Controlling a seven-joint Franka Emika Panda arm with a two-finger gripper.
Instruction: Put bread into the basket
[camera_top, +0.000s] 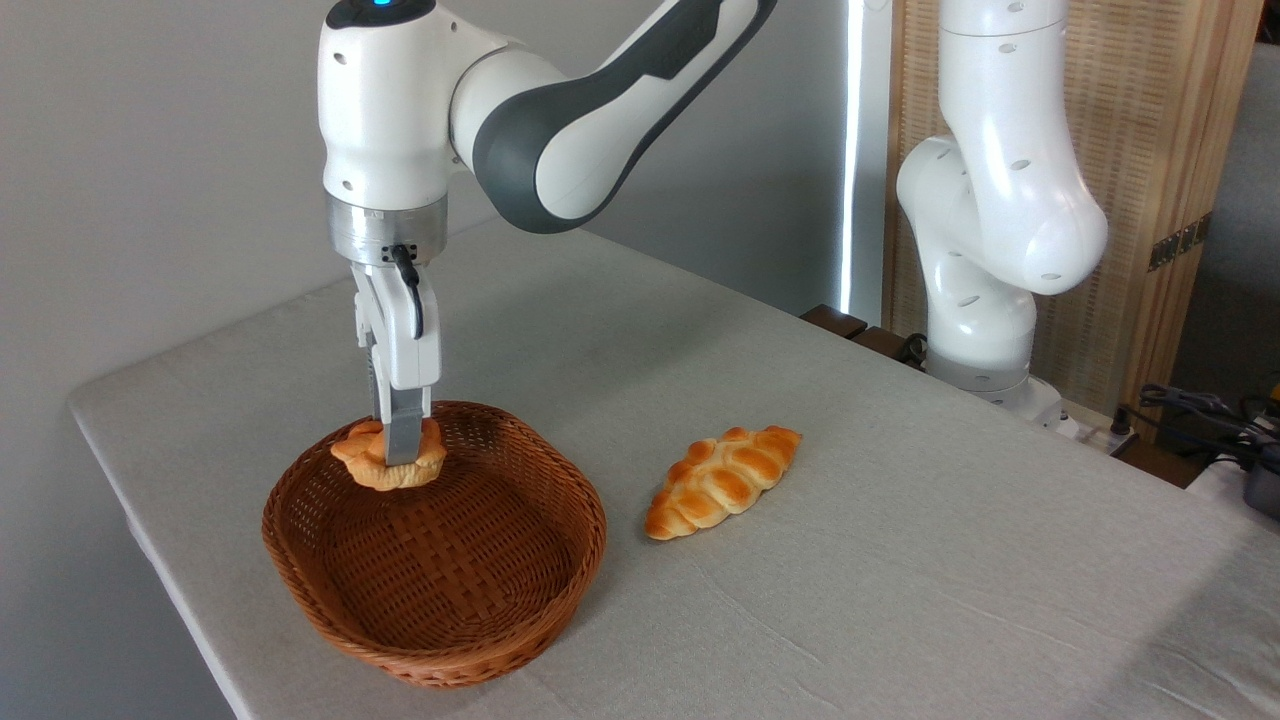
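Closest to us is the basket (440, 590). It is big, brown and woven, with low sides and an oval shape. It sits near the front left corner of the table (900, 560), which has a pale gray cloth on it. The bottom of the basket is bare weave at the front and middle.

At the back of the basket is the bread (372, 466). It is a small round bun, golden orange, with a bumpy top. It is above the back part of the basket, just inside the far rim. It does not touch the bottom but hangs over it.

The gripper (400, 455) points down at a slight tilt and is squeezed onto the bun. One gray finger (404, 435) shows in front of the bun, pressed against it. The other finger is hidden behind.

To the right of the basket, a bit farther back, lies a long braided loaf (722, 480). It rests flat on the cloth, apart from the basket, and is tilted with its far end pointing to the right.

Farther back, the white and gray arm (560, 110) reaches over the table from the right. Its base (985, 330) stands past the far edge of the table.
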